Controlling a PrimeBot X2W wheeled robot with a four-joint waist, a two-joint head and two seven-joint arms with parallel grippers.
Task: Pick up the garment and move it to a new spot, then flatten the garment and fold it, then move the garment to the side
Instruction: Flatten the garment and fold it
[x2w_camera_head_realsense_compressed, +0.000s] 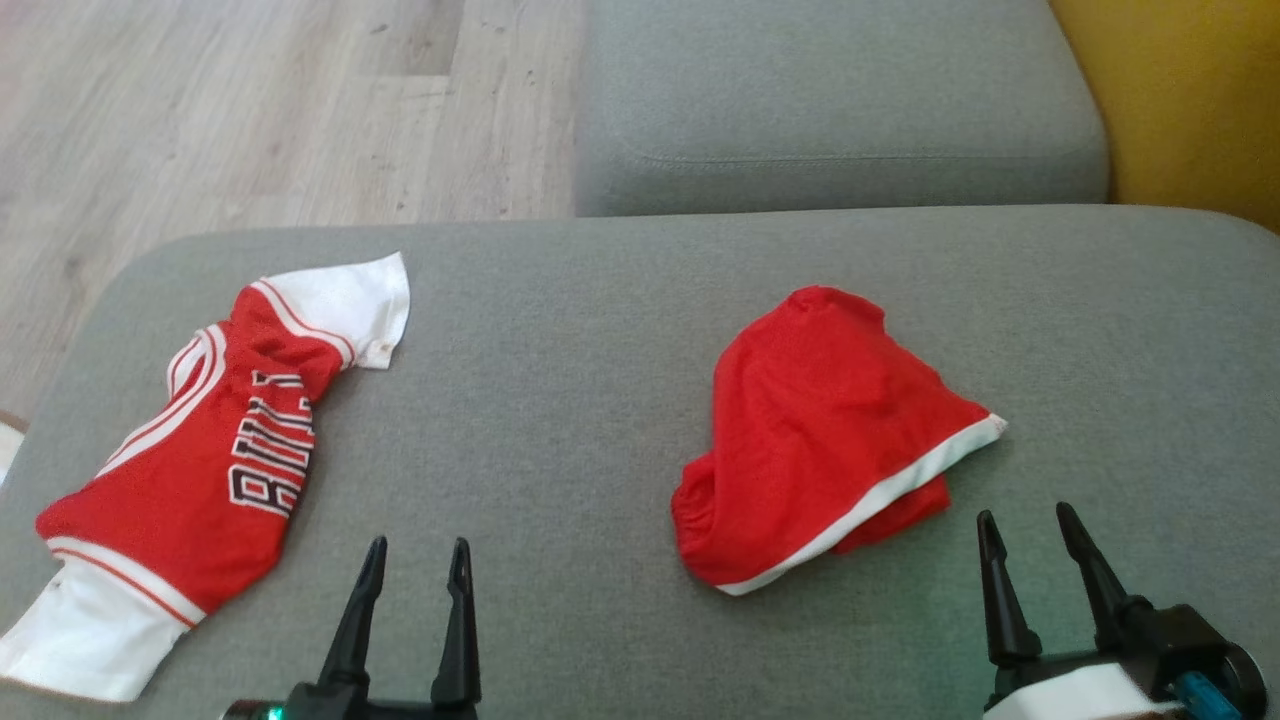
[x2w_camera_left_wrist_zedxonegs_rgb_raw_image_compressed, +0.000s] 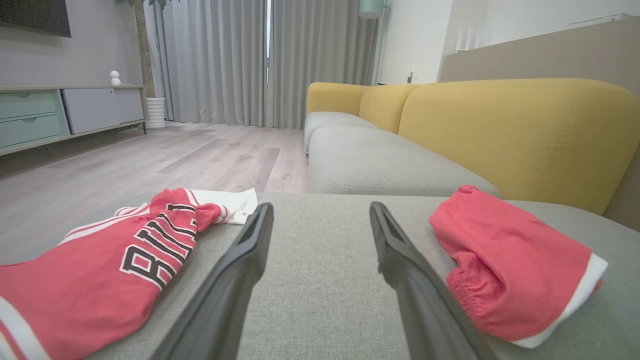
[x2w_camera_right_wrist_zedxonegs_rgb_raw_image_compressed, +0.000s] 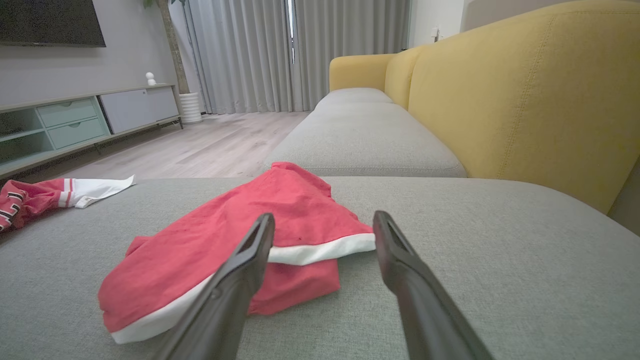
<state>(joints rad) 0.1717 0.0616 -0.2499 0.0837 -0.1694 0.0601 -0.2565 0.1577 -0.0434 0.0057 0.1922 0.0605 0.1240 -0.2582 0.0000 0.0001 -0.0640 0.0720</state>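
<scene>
Both grippers wide and empty; two red garments on one grey cushion, neither lifted.

Head view: left gripper (x2w_camera_head_realsense_compressed: 419, 548) and right gripper (x2w_camera_head_realsense_compressed: 1026, 513) hover at the cushion's (x2w_camera_head_realsense_compressed: 560, 420) near edge, jaws apart, holding nothing. The jersey (x2w_camera_head_realsense_compressed: 200, 460) lies crumpled at the cushion's left end and the shorts (x2w_camera_head_realsense_compressed: 830, 440) are bunched right of its middle. Risk: the task names one garment and two are present, so a wrong pick is possible. Left wrist view: the jersey's lower part is cut off and its lettering is partly folded under; whether it overhangs the cushion's rim I cannot tell. Right wrist view: the shorts lie in overlapping layers. Pinching only the top layer may drag the rest or bunch it further. Under-layers are hidden.
</scene>
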